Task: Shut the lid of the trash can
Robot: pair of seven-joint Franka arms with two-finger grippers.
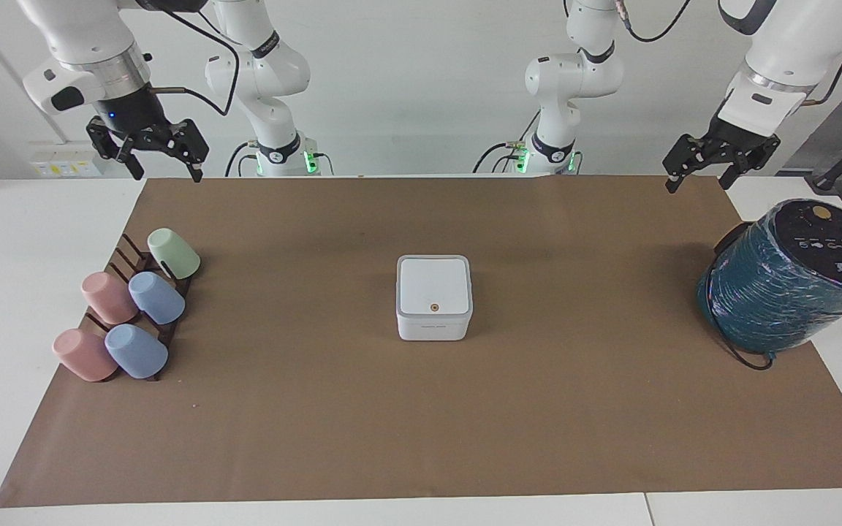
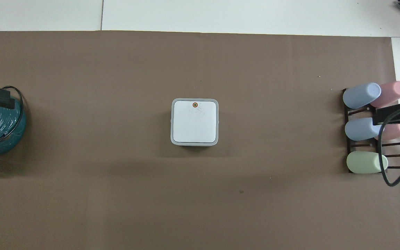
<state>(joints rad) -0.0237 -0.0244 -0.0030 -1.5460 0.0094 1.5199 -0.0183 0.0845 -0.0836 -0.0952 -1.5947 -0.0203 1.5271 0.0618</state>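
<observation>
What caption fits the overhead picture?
White trash can, lid shut, mid-mat; cups on a rack.

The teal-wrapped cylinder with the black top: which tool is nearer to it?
Left. The left tool hangs open just above the teal-wrapped cylinder; the right tool waits open at the right arm's end.

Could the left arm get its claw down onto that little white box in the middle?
Probably yes. The left claw hangs open and empty above the mat's edge, with only bare mat between it and the trash can, whose lid lies flat.
</observation>
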